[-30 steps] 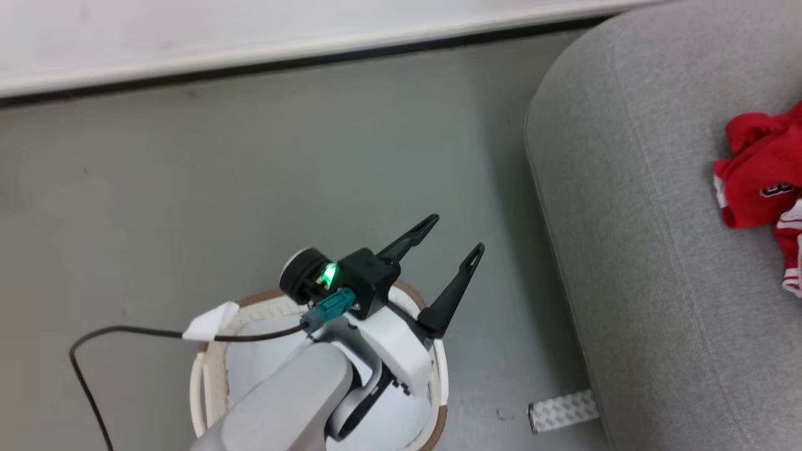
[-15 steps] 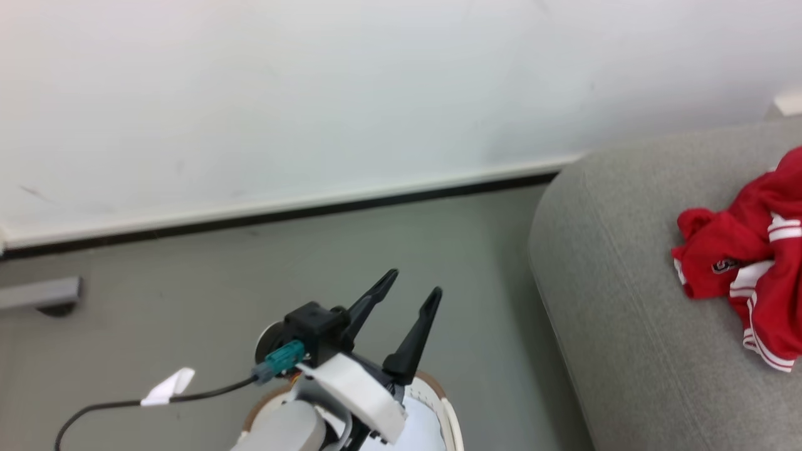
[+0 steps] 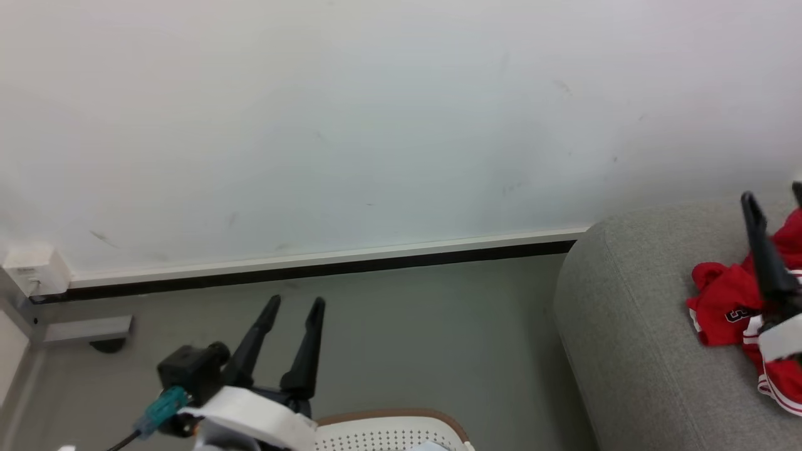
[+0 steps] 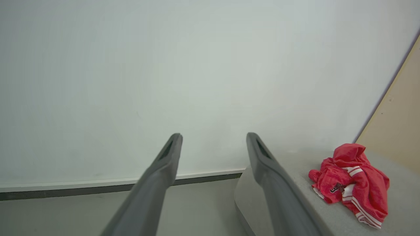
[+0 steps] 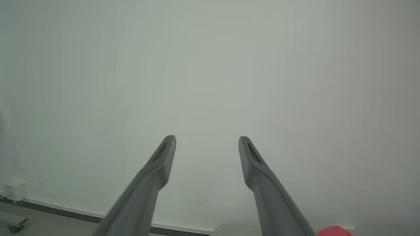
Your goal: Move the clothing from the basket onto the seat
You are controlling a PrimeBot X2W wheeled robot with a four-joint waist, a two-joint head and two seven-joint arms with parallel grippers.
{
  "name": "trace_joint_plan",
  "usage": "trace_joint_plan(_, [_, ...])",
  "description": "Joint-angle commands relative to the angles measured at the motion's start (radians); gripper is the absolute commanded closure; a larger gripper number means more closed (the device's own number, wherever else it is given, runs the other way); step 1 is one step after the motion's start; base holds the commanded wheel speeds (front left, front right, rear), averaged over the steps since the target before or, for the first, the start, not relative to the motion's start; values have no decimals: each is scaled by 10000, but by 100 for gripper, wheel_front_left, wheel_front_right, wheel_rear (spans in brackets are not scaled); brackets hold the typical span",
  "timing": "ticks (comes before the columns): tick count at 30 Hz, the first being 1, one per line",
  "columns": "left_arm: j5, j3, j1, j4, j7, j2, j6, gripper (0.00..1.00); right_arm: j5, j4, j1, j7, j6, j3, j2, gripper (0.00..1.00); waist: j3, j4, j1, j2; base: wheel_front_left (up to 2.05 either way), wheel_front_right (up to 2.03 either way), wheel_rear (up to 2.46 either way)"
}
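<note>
The left end effector [image 3: 295,302] stands open. Its two long, matte dark fingers taper to slotted tips with a clear gap between them and nothing in it. Seen from its own wrist, this end effector [image 4: 214,136] frames bare wall. A white shell and a teal connector [image 3: 161,410] sit at its base. The right end effector [image 3: 774,193] rises at the head view's right edge, one finger crossing in front of the clothing [image 3: 720,300]. Its own wrist view has that end effector [image 5: 207,138] spread wide and empty.

Just beside the left end effector's base, the basket [image 3: 391,414] stands on the smooth grey floor [image 3: 438,326]. It is cream perforated plastic under a curved brown rim. The clothing lies crumpled on the seat [image 3: 626,326], a light grey fabric sofa, set back from its rounded corner.

The left wrist view takes in the clothing [image 4: 354,183] whole: soft red cloth, white striped trim and a patch of dark lettering. The seat [image 4: 402,203] runs under it and a beige panel [image 4: 400,114] stands behind. The right wrist view catches a sliver of the clothing [image 5: 334,232] at its bottom edge, plus a small white box [image 5: 13,188] low on the plain wall [image 5: 210,65].
</note>
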Motion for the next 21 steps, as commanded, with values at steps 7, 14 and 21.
trace_joint_plan(7, [860,1360,1345,423,-15,-249,-339,0,-2468,-1528,3106,-66,-22,-2323,2598,0,-109,47,3,-1,0,0,0])
trace_joint_plan(14, [2124,2845,2156,622,-14,-1014,-821,0,-4176,-2399,4836,-69,-22,-2882,4490,0,-104,68,3,-1,0,0,0])
trace_joint_plan(21, [3193,3951,2365,791,-15,-1779,-1477,0,-4525,-2298,4795,-69,-22,-3029,4799,0,-1,144,3,-1,0,0,0])
